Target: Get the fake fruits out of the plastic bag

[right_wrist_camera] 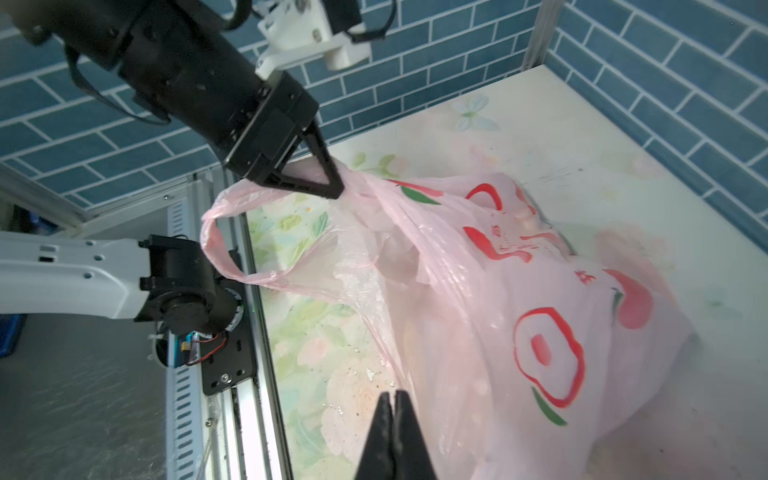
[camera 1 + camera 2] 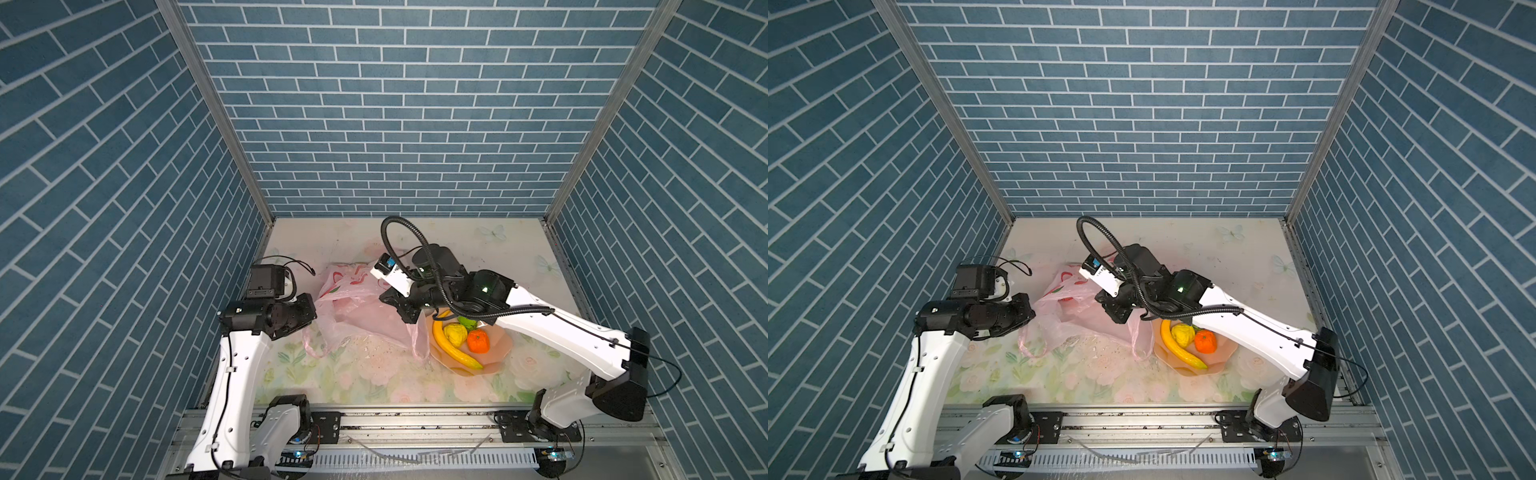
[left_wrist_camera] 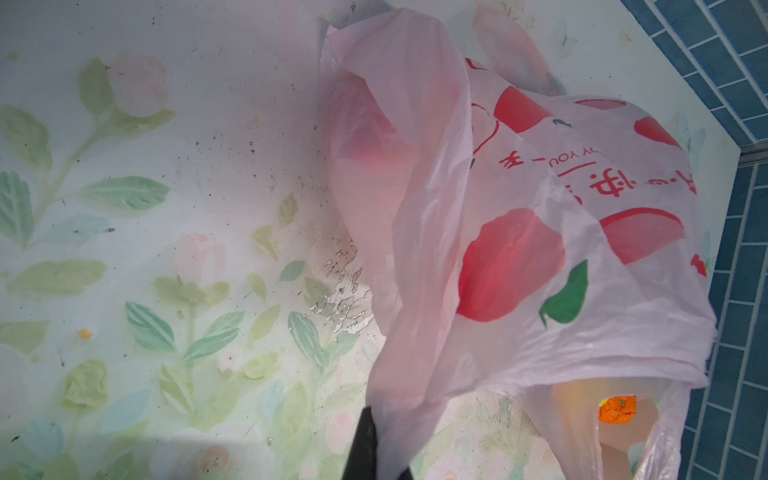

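Toward the left edge of the bench: left gripper, pinched tight on the mouth of the one pink plastic bag, beside one of its two loop handles. Mid-bench: the bag itself, crumpled, second handle just beside the bowl. Over the bag: right gripper, jaws pressed together at the film's edge; film caught or not, impossible to tell. Right of centre: one peach bowl with four fake fruits, namely one banana, one wrinkly yellow fruit, one green fruit, one tangerine.

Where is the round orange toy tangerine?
In both top views the round orange toy tangerine sits in the peach scalloped bowl, right of the pink plastic bag, beside the wrinkly yellow fruit.
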`<state>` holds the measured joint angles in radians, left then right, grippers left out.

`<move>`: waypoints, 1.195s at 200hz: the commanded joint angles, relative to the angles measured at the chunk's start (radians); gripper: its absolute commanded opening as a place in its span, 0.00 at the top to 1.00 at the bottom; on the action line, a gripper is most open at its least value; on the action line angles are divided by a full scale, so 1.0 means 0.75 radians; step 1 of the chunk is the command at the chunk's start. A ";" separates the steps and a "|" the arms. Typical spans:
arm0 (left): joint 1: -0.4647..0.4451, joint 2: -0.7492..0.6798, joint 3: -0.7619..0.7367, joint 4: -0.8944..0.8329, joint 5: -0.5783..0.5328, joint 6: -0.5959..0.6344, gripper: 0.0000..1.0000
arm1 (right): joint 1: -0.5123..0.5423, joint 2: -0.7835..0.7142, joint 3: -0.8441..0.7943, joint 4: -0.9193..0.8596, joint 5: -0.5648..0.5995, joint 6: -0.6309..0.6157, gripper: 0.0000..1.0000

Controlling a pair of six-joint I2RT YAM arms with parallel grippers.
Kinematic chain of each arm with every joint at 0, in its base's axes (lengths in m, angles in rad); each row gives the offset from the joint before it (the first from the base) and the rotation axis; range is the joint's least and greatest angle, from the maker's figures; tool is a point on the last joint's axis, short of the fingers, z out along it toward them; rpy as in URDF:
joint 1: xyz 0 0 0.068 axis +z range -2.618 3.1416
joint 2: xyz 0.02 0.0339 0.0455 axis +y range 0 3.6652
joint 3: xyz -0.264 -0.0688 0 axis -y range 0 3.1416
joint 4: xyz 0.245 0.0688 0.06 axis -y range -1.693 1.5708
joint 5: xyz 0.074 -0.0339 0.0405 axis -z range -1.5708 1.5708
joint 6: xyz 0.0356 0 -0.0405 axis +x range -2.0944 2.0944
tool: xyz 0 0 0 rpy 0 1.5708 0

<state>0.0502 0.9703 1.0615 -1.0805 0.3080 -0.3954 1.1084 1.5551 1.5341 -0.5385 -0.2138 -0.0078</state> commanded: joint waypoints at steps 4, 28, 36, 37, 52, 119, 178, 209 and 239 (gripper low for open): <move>0.005 0.030 0.075 -0.052 0.004 0.053 1.00 | 0.025 0.122 0.057 -0.045 -0.084 -0.091 1.00; 0.005 0.072 0.127 -0.072 0.014 0.083 1.00 | 0.049 0.238 0.116 -0.111 -0.054 -0.183 1.00; 0.006 0.084 0.142 -0.071 0.020 0.087 1.00 | 0.055 0.277 0.144 -0.139 -0.033 -0.205 1.00; 0.006 0.086 0.144 -0.072 0.020 0.087 1.00 | 0.056 0.283 0.146 -0.141 -0.030 -0.208 1.00; 0.005 0.107 0.171 -0.069 0.029 0.095 1.00 | 0.056 0.341 0.178 -0.152 0.017 -0.231 1.00; 0.005 0.193 0.268 -0.081 0.075 0.155 1.00 | 0.064 0.522 0.289 -0.279 0.293 -0.376 1.00; 0.006 0.181 0.250 -0.091 0.102 0.192 1.00 | 0.056 0.775 0.592 -0.411 0.509 -0.450 1.00; 0.005 0.135 0.240 -0.080 0.117 0.190 1.00 | 0.056 0.936 0.747 -0.442 0.603 -0.491 1.00; 0.005 0.050 0.197 -0.037 0.152 0.181 1.00 | 0.053 1.083 0.925 -0.476 0.666 -0.494 1.00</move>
<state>0.0502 1.0615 1.2385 -1.1240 0.3916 -0.2718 1.1507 2.2967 2.1155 -0.8360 0.2138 -0.3378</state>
